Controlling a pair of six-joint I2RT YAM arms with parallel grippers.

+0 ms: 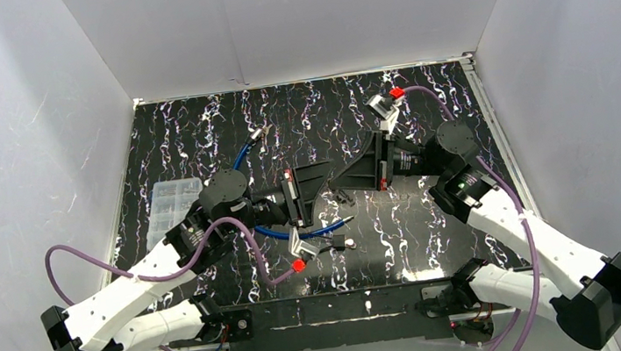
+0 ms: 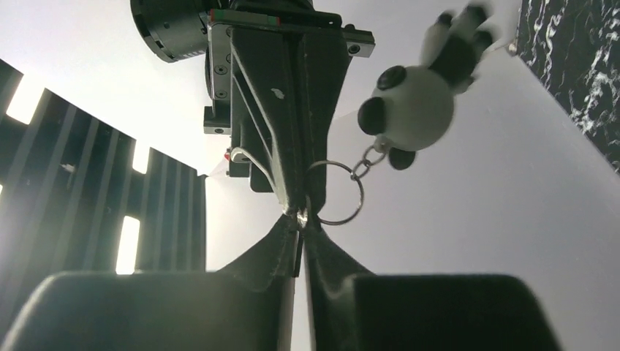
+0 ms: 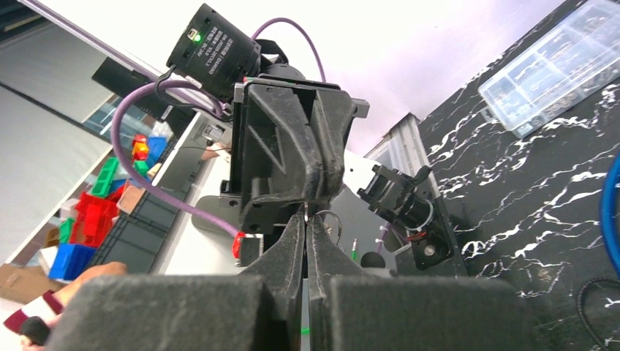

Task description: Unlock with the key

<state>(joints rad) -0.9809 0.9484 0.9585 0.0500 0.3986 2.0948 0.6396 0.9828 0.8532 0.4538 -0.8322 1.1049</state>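
Hanging in mid-air over the table [image 1: 438,240], the key [image 2: 301,215] was pinched by the right gripper, tip to tip with the left gripper [image 2: 300,228], which was opening, a panda charm [image 2: 409,110] dangling. Apparently a hand-over: the left gripper was letting go.

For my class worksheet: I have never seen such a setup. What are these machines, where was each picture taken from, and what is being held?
Two robot arms are bolted at a table's near edge. One picture looks down from above; the other two come from cameras on each wrist. On the dark marbled table lie a blue cable and a clear plastic box. The left arm's fingers and right arm's fingers meet tip to tip, the left ones opening, the right ones shut on a small key, mostly hidden. From it hang a ring and a panda charm.
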